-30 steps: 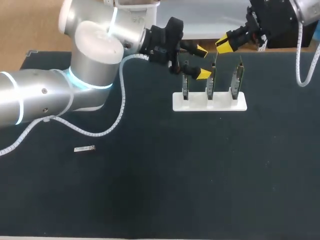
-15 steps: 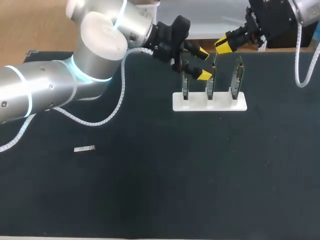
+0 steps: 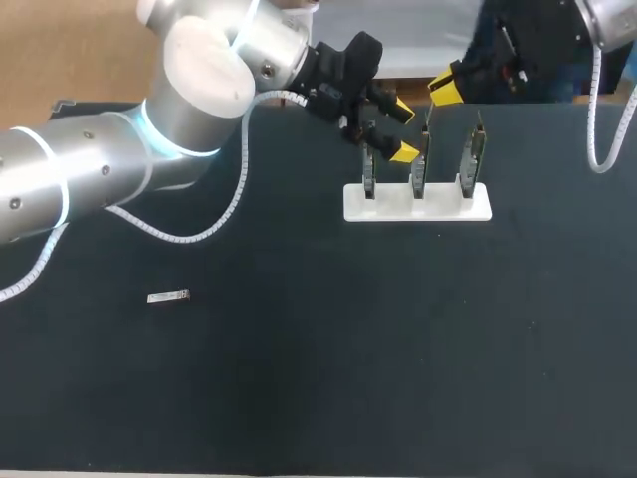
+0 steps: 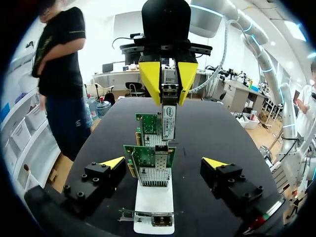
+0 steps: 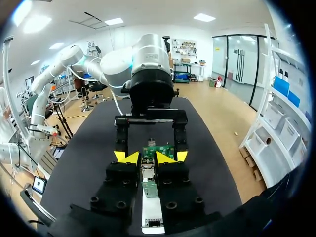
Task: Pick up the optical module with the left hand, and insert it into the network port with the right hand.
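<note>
Black table [image 3: 398, 349], right gripper [image 4: 168, 96] clamped on module [image 4: 169, 121] near cards [image 4: 150, 160] in white stand [image 3: 418, 204], left gripper [image 3: 403, 127] jaws apart astride nearest card (ports mostly hidden), second module [image 3: 167, 296] lying well apart.

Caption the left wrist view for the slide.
Right gripper holds the optical module near the network cards in the white stand; left gripper alongside, fingers open.
</note>
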{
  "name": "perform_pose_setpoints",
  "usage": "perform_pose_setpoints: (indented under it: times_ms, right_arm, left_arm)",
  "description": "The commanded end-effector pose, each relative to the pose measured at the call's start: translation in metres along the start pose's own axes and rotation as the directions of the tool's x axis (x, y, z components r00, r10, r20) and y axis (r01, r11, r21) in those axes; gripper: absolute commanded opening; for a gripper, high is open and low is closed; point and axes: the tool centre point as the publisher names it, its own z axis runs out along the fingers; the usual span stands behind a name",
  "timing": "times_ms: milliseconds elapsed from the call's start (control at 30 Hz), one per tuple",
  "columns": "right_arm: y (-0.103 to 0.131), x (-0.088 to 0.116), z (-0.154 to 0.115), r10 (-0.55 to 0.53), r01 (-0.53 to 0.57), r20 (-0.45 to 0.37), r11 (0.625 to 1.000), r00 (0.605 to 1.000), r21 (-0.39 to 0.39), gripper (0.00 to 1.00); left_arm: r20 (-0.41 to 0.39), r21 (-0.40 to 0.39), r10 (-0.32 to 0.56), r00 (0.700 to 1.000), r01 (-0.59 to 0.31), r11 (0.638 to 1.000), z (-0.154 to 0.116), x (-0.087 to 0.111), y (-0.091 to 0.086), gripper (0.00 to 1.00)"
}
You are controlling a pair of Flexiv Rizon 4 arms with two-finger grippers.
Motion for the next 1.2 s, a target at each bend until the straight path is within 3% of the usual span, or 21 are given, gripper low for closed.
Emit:
perform_pose_setpoints:
  times_ms: [33,1200]
  right_arm:
    - [0.0004,0.0004,-0.0003,-0.001,0.001,0.0,1.0,1.0,0.001,0.0]
    - [-0.0007,0.0004,-0.0001,-0.003,0.003,-0.004,1.0,1.0,0.001,0.0]
  left_arm:
    - [-0.009,0.003,0.001,1.0,-0.001,1.0,-0.0007,-0.0013,0.0018,1.0]
    - [-0.044,0.023,0.004,0.999,-0.003,1.0,0.0014,0.006,-0.0019,1.0]
